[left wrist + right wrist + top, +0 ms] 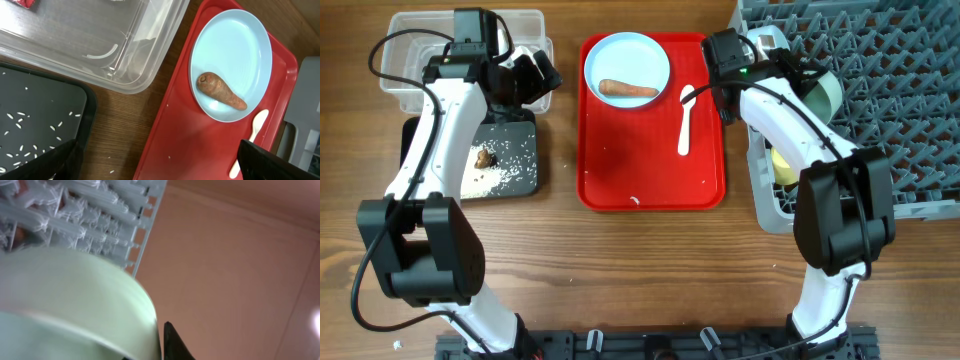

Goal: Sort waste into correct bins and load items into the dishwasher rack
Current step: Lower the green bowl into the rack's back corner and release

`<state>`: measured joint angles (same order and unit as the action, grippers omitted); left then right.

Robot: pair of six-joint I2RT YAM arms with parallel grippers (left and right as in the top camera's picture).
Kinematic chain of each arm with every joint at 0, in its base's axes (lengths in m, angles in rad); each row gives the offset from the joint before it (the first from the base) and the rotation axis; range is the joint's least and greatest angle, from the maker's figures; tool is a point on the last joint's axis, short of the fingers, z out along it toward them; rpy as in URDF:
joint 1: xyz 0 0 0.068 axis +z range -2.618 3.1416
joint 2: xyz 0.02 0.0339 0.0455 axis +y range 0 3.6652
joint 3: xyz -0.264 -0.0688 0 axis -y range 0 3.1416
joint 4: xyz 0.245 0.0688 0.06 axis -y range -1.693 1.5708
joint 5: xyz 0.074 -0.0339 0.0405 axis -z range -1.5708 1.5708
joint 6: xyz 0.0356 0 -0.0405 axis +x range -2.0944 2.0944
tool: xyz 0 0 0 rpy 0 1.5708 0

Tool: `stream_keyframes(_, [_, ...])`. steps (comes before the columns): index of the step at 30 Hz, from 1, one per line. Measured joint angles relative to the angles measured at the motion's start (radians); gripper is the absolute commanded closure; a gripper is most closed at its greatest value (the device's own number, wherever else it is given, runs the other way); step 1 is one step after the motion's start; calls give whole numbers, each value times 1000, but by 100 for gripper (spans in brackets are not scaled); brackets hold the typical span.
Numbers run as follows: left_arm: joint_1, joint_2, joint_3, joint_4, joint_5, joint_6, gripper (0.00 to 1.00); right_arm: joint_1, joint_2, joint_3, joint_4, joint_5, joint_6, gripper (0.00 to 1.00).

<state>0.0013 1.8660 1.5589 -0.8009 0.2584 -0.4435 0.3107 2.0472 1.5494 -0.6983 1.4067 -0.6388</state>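
One carrot piece (221, 91) on plate (240, 45) — ahead of spread L jaws.

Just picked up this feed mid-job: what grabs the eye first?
The red tray in the middle, with an orange carrot piece lying on the light blue plate at its far end and a white spoon beside it. On the left, the black tray is dusted with white crumbs; the big grey rack fills the right.

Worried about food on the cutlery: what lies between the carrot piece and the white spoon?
Only bare light blue plate, its rim and a strip of red tray; the carrot piece and the white spoon are apart. The left wrist view shows it best.
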Motion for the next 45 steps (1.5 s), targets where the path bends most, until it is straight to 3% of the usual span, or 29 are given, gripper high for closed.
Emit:
stream_keyframes(7, [0,0,0,0,0,0,0,-19,5,-7,249,42,-159,93])
stream_keyframes(19, [0,0,0,0,0,0,0,-17,5,-7,290,67,-242,96])
stream_keyframes(25, [0,0,0,0,0,0,0,10,5,-8,311,81,-180,56])
stream_keyframes(29, [0,0,0,0,0,0,0,28,5,-9,332,87,-98,53])
stream_keyframes(32, [0,0,0,0,0,0,0,39,5,-13,455,88,-55,53])
stream_keyframes(38, [0,0,0,0,0,0,0,31,-34,-27,887,91,-42,53])
stream_keyframes(40, [0,0,0,0,0,0,0,16,-94,-29,1031,90,-67,59])
stream_keyframes(45, [0,0,0,0,0,0,0,-36,-251,-23,1110,89,-85,56])
